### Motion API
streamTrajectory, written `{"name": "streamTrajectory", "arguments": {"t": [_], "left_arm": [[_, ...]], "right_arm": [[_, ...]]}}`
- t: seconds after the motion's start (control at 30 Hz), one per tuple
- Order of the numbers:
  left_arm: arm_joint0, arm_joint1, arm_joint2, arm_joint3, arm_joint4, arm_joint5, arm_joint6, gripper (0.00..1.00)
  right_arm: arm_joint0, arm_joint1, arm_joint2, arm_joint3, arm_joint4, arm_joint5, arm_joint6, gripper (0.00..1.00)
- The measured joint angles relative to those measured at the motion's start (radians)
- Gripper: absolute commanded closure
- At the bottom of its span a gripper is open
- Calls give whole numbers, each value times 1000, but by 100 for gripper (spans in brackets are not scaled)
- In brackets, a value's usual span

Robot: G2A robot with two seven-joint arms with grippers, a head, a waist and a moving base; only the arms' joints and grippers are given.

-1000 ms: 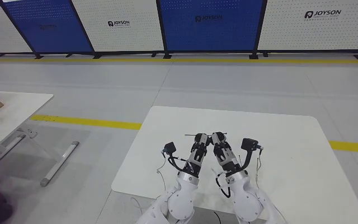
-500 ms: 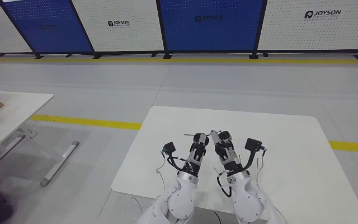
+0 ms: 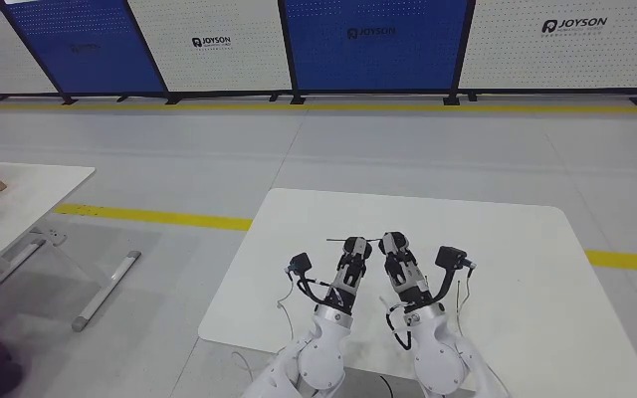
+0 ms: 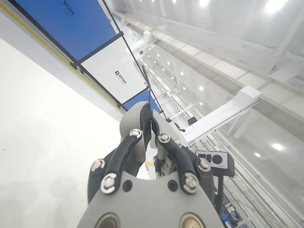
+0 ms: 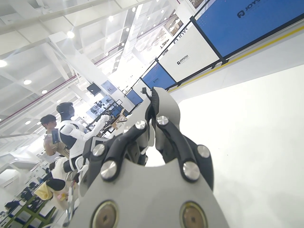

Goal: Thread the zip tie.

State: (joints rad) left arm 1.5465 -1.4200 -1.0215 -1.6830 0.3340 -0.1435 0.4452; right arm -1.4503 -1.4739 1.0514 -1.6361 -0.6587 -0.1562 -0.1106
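A: Between the pads of the left gripper (image 4: pixel 150 113), what's held?
B: The zip tie (image 4: pixel 147 88): the fingers are pressed together on its black strap, and the thin tail runs well past the tips, in the air above the table (image 3: pixel 498 234).
A: And the right gripper (image 5: pixel 154 98)?
B: Closed too, pinching a small black piece, the head (image 5: pixel 144 90) by its look, poking out just beyond the tips. Whether it belongs to the same strap, I can't tell.
A: Which step is this?
B: Lining up, I'd say: both ends gripped, nothing threaded yet. The two sets of fingertips stand side by side, a small gap between.
A: What does the next move need?
B: The tail must meet the slot in the head squarely, so a wrist has to turn until the tail aims at the other fingertips, then feed slowly. The strap looks bendy; a poor angle would push it aside.
A: Anything different from a second ago?
B: The right tips were almost touching the left's; they have drawn a little apart.
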Motion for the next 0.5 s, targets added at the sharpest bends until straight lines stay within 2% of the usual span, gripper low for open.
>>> {"name": "streamTrajectory", "arguments": {"t": [0.4, 0.43, 0.5], "left_arm": [[0, -3, 0, -6, -2, 2, -12, 100], [-1, -4, 1, -4, 0, 4, -9, 98], [-1, -4, 2, -2, 3, 7, -7, 88]], "right_arm": [[2, 3, 7, 1, -5, -6, 14, 100], [1, 3, 8, 0, -7, -5, 12, 100], [0, 4, 9, -2, -12, -2, 12, 100]]}}
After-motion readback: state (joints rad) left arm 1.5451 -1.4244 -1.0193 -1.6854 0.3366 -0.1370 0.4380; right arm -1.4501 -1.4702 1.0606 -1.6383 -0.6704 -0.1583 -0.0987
